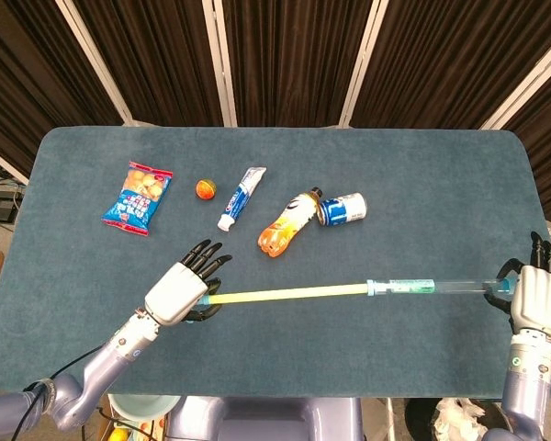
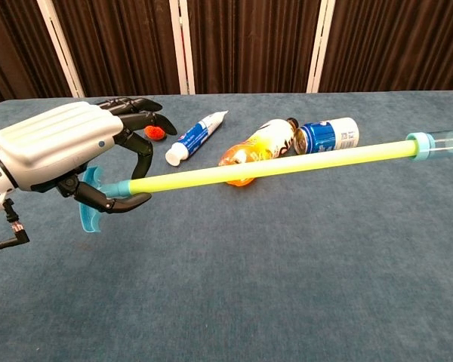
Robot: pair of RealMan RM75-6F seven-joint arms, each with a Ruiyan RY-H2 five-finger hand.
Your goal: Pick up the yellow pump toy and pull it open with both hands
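The yellow pump toy (image 1: 294,293) is stretched out long above the table, a thin yellow rod (image 2: 272,164) running into a clear tube (image 1: 441,287) with a blue collar (image 2: 420,145). My left hand (image 1: 182,290) grips the rod's left end just by the blue handle (image 2: 88,210), fingers hooked around it. My right hand (image 1: 538,299) holds the far end of the clear tube at the table's right edge. The chest view shows my left hand (image 2: 64,151) but not the right one.
Behind the rod lie an orange drink bottle (image 1: 286,223), a blue can (image 1: 343,209), a toothpaste tube (image 1: 241,197), a small orange ball (image 1: 205,188) and a snack bag (image 1: 138,197). The table's right edge (image 1: 544,216) is close to my right hand.
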